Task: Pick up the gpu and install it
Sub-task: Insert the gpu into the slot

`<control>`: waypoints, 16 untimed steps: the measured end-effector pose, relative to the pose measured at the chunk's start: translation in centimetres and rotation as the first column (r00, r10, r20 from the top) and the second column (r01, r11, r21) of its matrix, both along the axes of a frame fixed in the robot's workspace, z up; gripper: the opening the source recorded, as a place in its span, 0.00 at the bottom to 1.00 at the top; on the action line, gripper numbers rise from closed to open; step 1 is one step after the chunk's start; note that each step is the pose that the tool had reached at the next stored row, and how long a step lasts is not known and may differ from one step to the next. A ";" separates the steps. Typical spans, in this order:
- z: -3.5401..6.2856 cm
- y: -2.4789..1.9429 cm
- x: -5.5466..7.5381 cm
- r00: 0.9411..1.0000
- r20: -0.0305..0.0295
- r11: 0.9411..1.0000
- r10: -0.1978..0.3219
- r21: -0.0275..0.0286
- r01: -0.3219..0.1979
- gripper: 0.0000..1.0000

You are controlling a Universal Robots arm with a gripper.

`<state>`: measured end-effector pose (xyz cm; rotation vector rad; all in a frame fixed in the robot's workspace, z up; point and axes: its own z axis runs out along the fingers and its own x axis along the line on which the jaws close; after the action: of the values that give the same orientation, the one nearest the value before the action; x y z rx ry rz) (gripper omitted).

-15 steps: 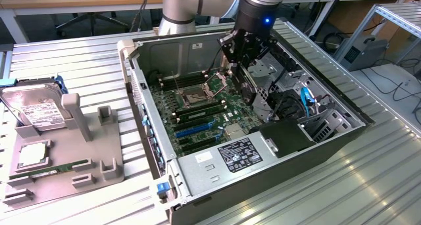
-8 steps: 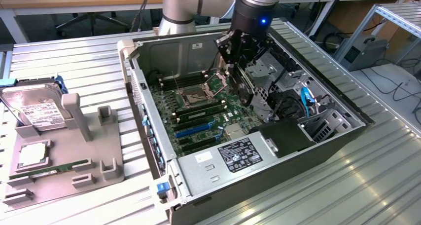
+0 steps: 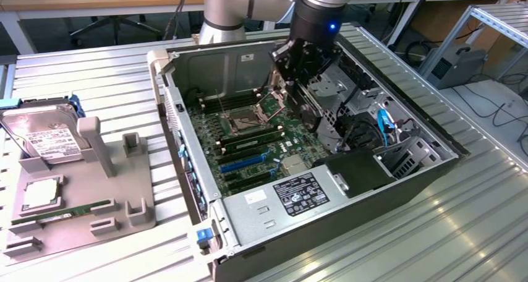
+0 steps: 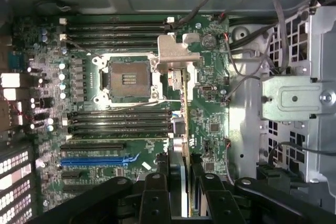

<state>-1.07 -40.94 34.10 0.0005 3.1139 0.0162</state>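
Now, inside the case [image 3: 272,217], the gripper [image 3: 301,78] carries the gpu [image 4: 185,129]: the fingers [image 4: 157,187] are clamped on its two flat faces, one to each side, with the card's thin edge showing between them. Position: the card reaches out to both sides of the fingers, clear above the board [image 4: 210,108], its far end over the rim of the socket [image 4: 128,80]. It is well apart from the blue slot [image 4: 92,161], which lies off to one side of the fingers. Orientation: the long axis appears to run roughly level, across the fingers, and the silvery bracket [image 4: 176,53] is at the far end. The faces stand on edge to the board; whether the axis is square to it cannot be told. Likely hazards: (a) a descent here would probably strike the socket frame or the memory slots [image 4: 121,121]; (b) the grip sits partway along a long card, so any contact at the far end could lever it round between the pads; (c) the cables [image 4: 247,77] on the fingers' other side could snag a swinging card; (d) the contact edge does not look parallel to any slot, so pressing down would jam rather than seat it.
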 end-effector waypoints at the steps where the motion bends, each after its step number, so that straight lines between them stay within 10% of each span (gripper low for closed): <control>1: -0.01 0.00 0.0 0.999 0.000 0.999 0.033 0.000 -0.033 0.27; 16: -0.12 0.00 0.0 0.958 0.000 0.958 0.288 0.000 -0.288 0.27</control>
<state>-1.07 -40.94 33.98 -0.4535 3.0825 0.0222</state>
